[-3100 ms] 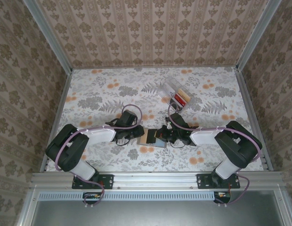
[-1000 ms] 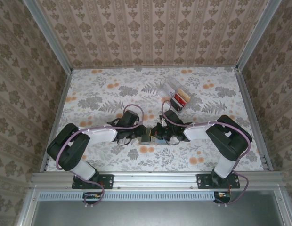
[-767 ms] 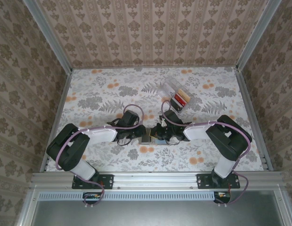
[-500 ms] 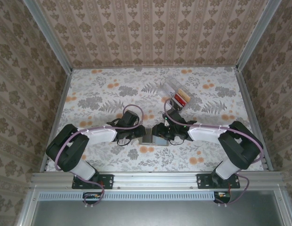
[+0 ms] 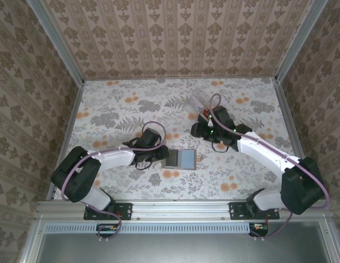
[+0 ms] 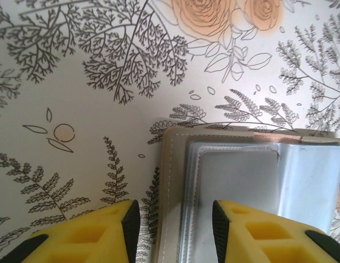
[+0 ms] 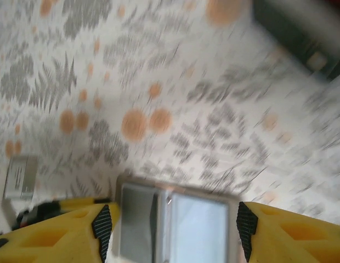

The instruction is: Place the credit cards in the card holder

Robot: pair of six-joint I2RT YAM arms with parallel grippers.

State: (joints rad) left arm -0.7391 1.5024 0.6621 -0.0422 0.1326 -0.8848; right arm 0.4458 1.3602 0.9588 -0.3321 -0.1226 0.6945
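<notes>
In the middle of the flowered table (image 5: 115,109), a touch toward the near side, the card holder (image 5: 181,159) lies opened out flat, two grey panels side by side. The left gripper (image 5: 162,156) is right down at the holder's left edge. The left wrist camera has its yellow fingers (image 6: 88,233) parted, not clenched. One sits over bare table just left of the stitched edge and the other over the left panel, so the edge runs up through the gap. Whether either finger actually presses down, I can't tell. The clear sleeves inside look silvery grey from here, and it's not plain whether a card sits in them. Over on the right, the right gripper (image 5: 201,130) is out beyond the holder, toward the far right and apart from it. Its wrist picture is blurred, but the two fingers are spread wide with nothing gripped, and the open holder lies on the table below, framed between them. Just past that arm, at the far side, a clear plastic box (image 5: 199,101) pokes out, mostly covered. A sliver of a red card (image 5: 205,113) shows at its near end.
</notes>
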